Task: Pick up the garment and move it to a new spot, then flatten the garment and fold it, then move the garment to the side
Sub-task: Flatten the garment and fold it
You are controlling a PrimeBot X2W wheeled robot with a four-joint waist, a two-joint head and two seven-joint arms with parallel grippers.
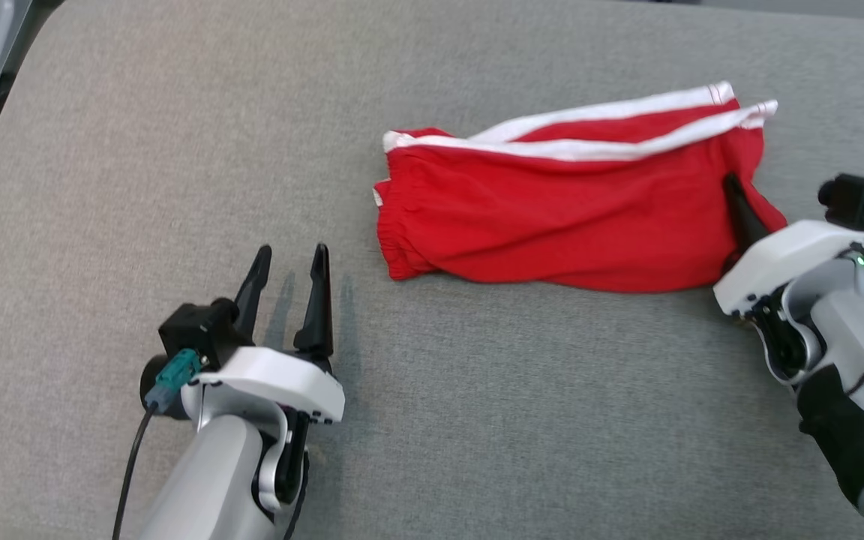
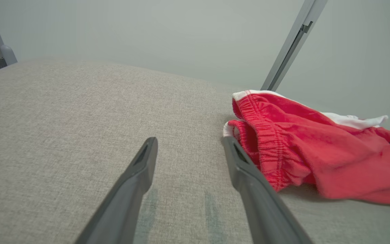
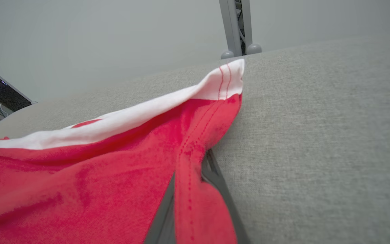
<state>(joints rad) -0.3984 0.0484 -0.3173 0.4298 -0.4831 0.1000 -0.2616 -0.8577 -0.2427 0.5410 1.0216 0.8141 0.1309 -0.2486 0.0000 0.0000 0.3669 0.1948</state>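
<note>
Bright, even light; a soft shadow under the garment [image 2: 317, 162].

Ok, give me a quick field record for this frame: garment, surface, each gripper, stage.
garment: red shorts with white trim, lying rumpled, elastic waistband toward the robot's left
surface: grey fabric top
left gripper: jaws open, holding nothing, apart from the shorts, near the waistband end
right gripper: jaws shut on a seam at the leg-hem end of the shorts
stage: shorts gripped at one end, resting on the surface; whether they are already folded cannot be told
</note>
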